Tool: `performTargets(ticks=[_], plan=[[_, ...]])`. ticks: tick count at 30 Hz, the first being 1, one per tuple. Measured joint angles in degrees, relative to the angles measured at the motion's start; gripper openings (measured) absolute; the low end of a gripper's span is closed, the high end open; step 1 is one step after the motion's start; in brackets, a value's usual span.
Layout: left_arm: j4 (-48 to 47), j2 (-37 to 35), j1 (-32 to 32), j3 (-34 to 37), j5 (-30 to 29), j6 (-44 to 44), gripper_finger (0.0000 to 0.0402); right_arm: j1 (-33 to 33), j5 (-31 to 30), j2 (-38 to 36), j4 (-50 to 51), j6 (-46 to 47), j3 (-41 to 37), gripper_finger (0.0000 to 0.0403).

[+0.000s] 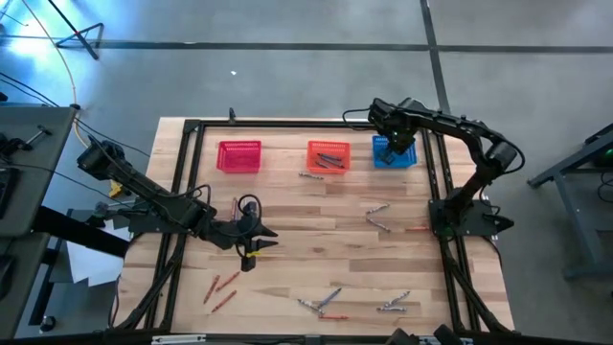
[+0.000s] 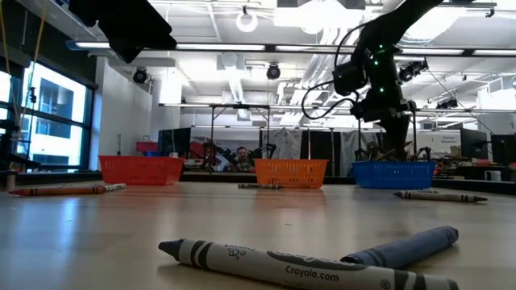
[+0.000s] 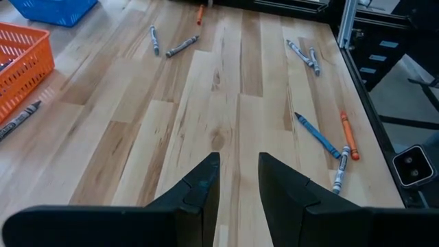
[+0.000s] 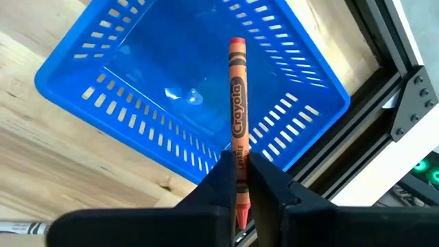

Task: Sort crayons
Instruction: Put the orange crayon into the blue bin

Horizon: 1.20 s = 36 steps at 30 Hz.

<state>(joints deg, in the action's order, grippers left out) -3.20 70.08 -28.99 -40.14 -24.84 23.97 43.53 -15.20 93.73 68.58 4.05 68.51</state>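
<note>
From above, the right gripper [image 1: 392, 144] hangs over the blue basket [image 1: 406, 158], the landmark here. The orange basket [image 1: 329, 155] sits just beside it and the red basket [image 1: 239, 156] farther along the same row. Loose crayons [image 1: 378, 217] lie scattered on the table [image 1: 306, 278] nearer the front edge than the blue basket. The left gripper [image 1: 251, 243] waits high over the wood, well apart from the blue basket.

At table height, the right arm stands above the blue basket [image 2: 393, 174]; a grey crayon [image 2: 298, 264] and a bluish one [image 2: 403, 246] lie close to the lens.

The left wrist view shows its fingers [image 3: 199, 192] parted with nothing between them.

The right wrist view shows the fingers [image 4: 218, 180] clamped on an orange crayon [image 4: 237, 103], its paper label readable, its free end reaching out over the blue basket [image 4: 110, 103].

As I judge it, an orange stick released here lands in the blue basket, probably as intended. The grip is also near one end, so the crayon could pivot or slip.
</note>
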Motion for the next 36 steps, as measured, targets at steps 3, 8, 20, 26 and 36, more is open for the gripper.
performTargets(ticks=[3,8,20,26,36], plan=[[0.0,0.0,0.0,0.0,0.0,0.0,0.0087,0.0,0.3,0.0,0.0,0.0,0.0,0.0048],[0.0,0.0,0.0,0.0,0.0,0.0,0.0087,0.0,0.6,0.0,0.0,0.0,0.0,0.0068],[0.0,0.0,0.0,0.0,0.3,0.1,0.0087,-0.1,5.7,-0.3,14.8,1.6,0.0,0.0071],[0.0,0.0,-1.0,0.0,0.2,0.0,0.0087,-4.7,12.8,-5.6,21.3,7.1,0.0,0.0071],[0.0,0.0,-2.4,0.0,-1.2,0.0,0.0087,-30.7,12.0,-15.6,21.4,30.3,0.0,0.0071]])
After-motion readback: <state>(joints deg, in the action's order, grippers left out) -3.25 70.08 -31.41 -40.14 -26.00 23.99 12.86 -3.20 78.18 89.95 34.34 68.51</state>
